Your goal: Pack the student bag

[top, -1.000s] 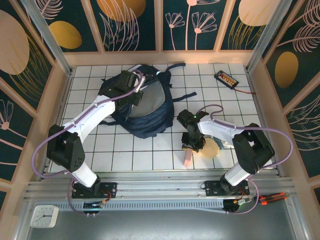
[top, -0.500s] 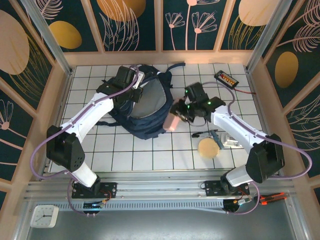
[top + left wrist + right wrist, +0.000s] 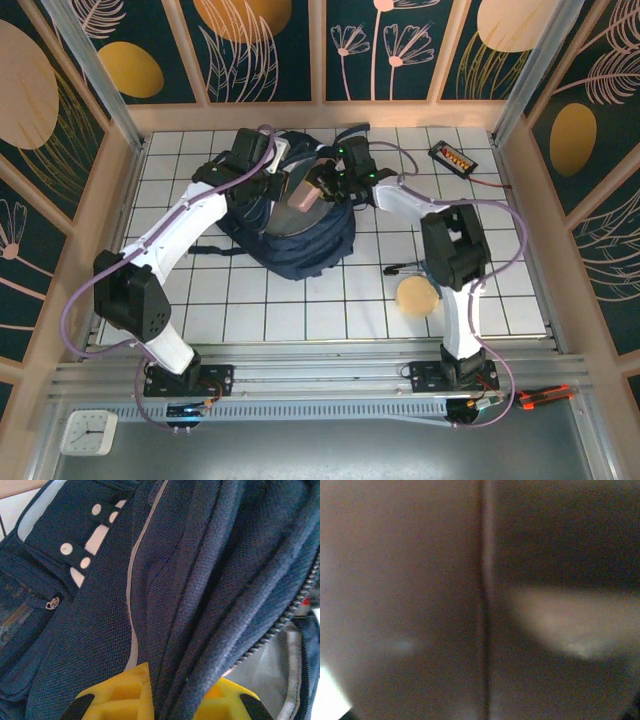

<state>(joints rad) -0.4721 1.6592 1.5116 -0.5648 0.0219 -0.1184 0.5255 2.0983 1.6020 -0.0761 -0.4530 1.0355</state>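
Observation:
The student bag (image 3: 300, 245), a big dark navy backpack, lies at the back middle of the table with its mouth held open and a pale grey lining showing. My left gripper (image 3: 268, 183) is shut on the bag's upper edge. In the left wrist view its yellow fingers (image 3: 120, 695) pinch folds of navy fabric (image 3: 200, 580) beside the zip. My right gripper (image 3: 327, 184) is shut on a pink block (image 3: 304, 192) and holds it over the bag's mouth. In the right wrist view there is a blurred brown-pink surface (image 3: 420, 600) right against the lens.
A round tan disc (image 3: 416, 297) and a thin black tool (image 3: 404, 268) lie at the front right. A black device with orange markings (image 3: 452, 157) and its cable sit at the back right. A black bag strap (image 3: 375, 190) trails right. Panelled walls close in the table.
My right arm has swung from the table's front right up and left, carrying the pink block to the bag's mouth. The left arm has kept its hold on the bag's edge.

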